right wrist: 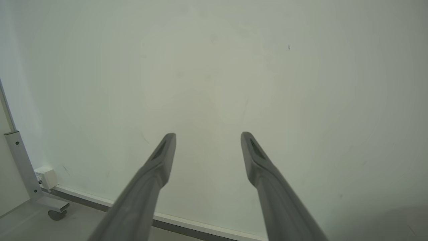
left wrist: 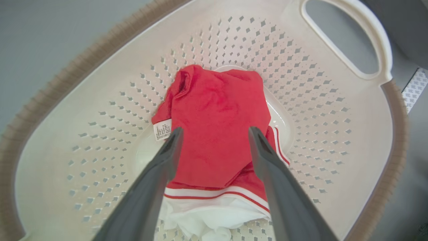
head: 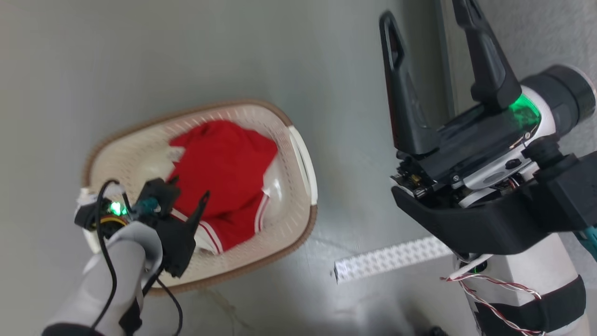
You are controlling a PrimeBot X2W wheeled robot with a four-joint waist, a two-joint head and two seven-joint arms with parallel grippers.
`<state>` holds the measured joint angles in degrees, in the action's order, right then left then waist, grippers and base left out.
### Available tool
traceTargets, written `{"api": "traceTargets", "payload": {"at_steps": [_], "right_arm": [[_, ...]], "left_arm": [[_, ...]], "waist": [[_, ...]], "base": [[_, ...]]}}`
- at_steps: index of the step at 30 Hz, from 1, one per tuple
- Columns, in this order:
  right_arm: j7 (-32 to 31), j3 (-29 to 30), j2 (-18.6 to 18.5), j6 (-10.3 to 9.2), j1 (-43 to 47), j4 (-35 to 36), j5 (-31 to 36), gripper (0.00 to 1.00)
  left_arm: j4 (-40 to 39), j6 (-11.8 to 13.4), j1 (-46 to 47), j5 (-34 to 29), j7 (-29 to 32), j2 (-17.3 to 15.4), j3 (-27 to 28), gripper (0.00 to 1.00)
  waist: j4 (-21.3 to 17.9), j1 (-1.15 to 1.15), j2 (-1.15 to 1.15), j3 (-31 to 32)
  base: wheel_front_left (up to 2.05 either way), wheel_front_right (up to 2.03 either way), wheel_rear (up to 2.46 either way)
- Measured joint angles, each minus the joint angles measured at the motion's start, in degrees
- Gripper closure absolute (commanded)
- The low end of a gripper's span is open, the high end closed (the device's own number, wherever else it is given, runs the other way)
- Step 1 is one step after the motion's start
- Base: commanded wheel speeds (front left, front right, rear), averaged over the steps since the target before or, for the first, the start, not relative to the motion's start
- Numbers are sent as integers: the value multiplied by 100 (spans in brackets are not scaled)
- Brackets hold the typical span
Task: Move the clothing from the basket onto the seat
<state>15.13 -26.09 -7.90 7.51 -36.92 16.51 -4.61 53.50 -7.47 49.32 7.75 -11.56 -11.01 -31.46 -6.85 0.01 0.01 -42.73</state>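
The clothing (head: 228, 163), bright red fabric with white striped hems, lies bunched in the bottom of the basket (head: 140, 154), a cream perforated tub with a brown rim and white handles on the grey floor. My left gripper (head: 190, 187) hangs open well above the pile. In the left wrist view its fingers straddle the red clothing (left wrist: 217, 100) without touching it. My right gripper (head: 429, 28) is raised near the camera, open and holding nothing. It points at a bare wall in the right wrist view (right wrist: 208, 134). The seat's light grey fabric (head: 550, 32) shows behind it.
A white perforated strip (head: 392, 259) lies on the floor right of the basket. A small printed label (left wrist: 162, 130) lies at the garment's edge. In the right wrist view, a metal frame leg on a caster (right wrist: 20, 160) and a small white box (right wrist: 46, 177) stand by the baseboard.
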Motion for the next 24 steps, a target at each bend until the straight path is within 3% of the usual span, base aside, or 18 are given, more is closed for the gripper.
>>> {"api": "traceTargets", "payload": {"at_steps": [18, 24], "right_arm": [[0, -318, 205, 0, -482, 300, 104, 0], [0, -352, 244, 0, -543, 375, 102, 0]], "left_arm": [[1148, 1, 887, 126, -102, -69, -423, 0], [1449, 186, 1122, 23, -110, -152, -543, 0]], "waist": [[-602, -1, 0, -1229], [-813, -1, -1, -1470]], "base": [[0, 0, 0], [0, 0, 0]]}}
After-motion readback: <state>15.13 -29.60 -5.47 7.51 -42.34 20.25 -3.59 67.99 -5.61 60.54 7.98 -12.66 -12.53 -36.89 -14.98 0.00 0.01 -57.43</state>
